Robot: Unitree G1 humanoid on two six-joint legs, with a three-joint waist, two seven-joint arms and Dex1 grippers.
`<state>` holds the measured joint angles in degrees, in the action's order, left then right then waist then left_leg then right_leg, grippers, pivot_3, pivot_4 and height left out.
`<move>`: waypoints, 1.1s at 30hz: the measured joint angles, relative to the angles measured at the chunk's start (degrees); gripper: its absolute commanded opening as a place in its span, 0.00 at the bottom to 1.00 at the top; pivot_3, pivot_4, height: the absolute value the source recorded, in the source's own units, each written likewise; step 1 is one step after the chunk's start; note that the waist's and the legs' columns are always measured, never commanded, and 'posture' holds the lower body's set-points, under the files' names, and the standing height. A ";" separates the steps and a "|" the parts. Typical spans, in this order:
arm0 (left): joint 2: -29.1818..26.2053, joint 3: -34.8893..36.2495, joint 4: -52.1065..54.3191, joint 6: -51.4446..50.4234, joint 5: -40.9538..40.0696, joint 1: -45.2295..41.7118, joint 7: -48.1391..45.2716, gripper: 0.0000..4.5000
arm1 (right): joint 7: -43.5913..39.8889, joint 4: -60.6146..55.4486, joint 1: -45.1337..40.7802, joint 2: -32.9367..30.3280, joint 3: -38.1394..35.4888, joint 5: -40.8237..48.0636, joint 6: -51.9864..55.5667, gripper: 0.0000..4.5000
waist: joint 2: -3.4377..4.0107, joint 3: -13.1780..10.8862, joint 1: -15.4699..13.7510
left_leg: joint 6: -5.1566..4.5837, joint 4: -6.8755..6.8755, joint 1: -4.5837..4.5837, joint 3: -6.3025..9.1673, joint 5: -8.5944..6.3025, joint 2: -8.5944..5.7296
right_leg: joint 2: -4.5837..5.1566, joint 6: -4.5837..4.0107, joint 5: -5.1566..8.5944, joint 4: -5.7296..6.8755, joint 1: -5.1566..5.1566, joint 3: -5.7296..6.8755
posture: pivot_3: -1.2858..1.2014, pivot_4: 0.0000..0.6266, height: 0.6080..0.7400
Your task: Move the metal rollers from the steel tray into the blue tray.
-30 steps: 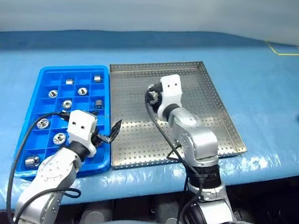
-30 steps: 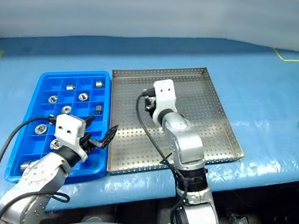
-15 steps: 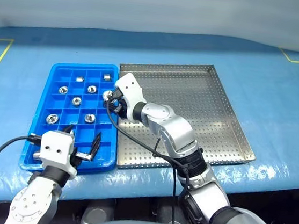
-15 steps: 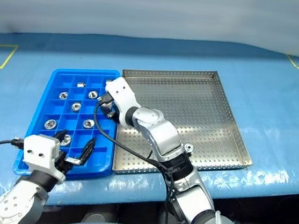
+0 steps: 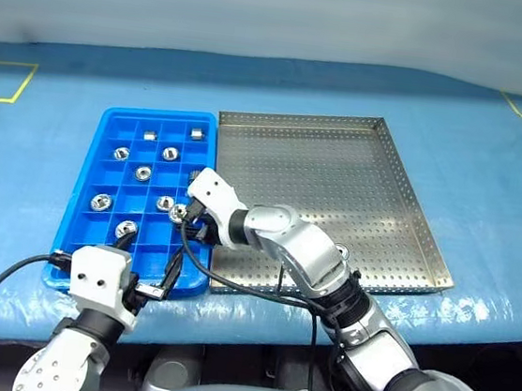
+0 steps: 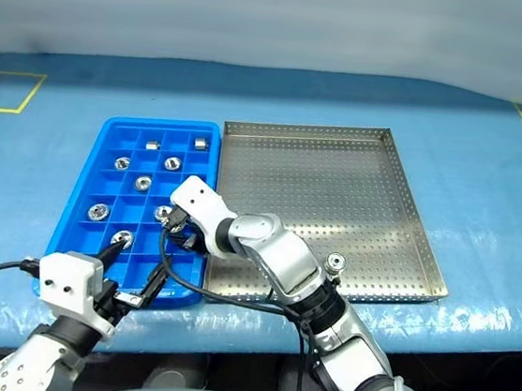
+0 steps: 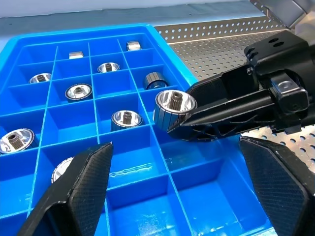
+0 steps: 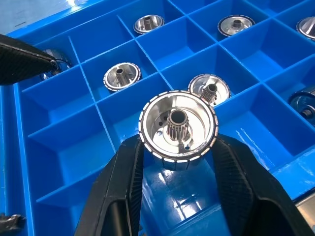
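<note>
1. Gripping one metal roller between its two black fingers, the right end effector hangs over the blue tray, near the tray's right-hand rim.
2. That roller (a shiny ring with a ribbed edge and a toothed hub in the middle) sits clear above the compartments, not resting in one; in the left wrist view it shows at the tip of the right end effector.
3. The right arm reaches across from the steel tray side, its end effector pointing toward the robot's left.
4. The left end effector hovers at the near edge of the blue tray with its fingers spread wide and nothing between them.
5. Other metal rollers lie singly in compartments of the blue tray, spread over its far and middle rows; one sits in a nearer compartment just beyond the left end effector.
6. The steel tray lies just beside the blue tray on the robot's right, their long rims side by side; its perforated floor is bare where the right arm does not cover it, except for one metal roller near the front beside the arm.
7. Both trays rest on a counter covered in blue sheeting, with yellow tape lines at its far corners.
</note>
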<state>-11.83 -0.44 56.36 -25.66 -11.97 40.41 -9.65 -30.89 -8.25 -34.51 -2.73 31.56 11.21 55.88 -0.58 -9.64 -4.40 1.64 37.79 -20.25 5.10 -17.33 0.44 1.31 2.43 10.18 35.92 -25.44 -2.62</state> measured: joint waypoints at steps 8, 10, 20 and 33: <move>-0.95 -0.22 -0.15 -0.12 -0.46 -2.24 -1.07 1.00 | 1.99 -3.37 1.31 -1.13 -2.16 0.40 2.32 0.98 | 0.00 0.01 -0.46 | 0.00 0.07 0.03 0.00 0.00 0.00 | 0.00 0.01 0.00 0.03 0.04 0.02 | 0.63 0.24 1.00; -1.27 -0.24 -0.43 -0.22 -0.54 -3.53 -1.72 1.00 | 2.59 -3.91 1.77 -1.14 -2.78 0.46 2.67 0.98 | 0.00 0.01 -0.30 | 0.00 0.07 0.03 0.00 0.00 0.00 | 0.00 0.01 0.00 0.05 0.03 0.02 | 0.62 0.24 1.00; -3.25 -0.58 -4.83 -1.55 -2.20 -11.30 -3.73 1.00 | 8.95 -8.44 4.48 -6.45 -11.12 -0.28 8.51 0.98 | 0.00 0.02 2.18 | 0.01 0.07 -0.02 0.00 0.01 -0.03 | 0.04 0.03 -0.03 0.02 0.03 0.02 | 0.56 0.24 1.00; -5.23 -2.66 -10.20 -3.22 -4.71 -20.11 -7.33 1.00 | 16.13 -17.49 9.24 -12.74 -23.37 -1.58 20.22 0.98 | 0.00 0.02 6.49 | -0.01 0.12 -0.01 -0.12 -0.01 -0.05 | 0.03 0.16 -0.13 0.01 0.04 -0.14 | 0.51 0.24 1.00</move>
<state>-17.06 -3.10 46.16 -28.88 -16.68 20.31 -16.98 -14.76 -25.74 -25.26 -15.47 8.20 9.63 76.10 -0.58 -9.62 2.09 1.62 37.92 -20.26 4.99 -17.33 0.39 1.34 2.59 10.06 35.94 -25.40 -2.76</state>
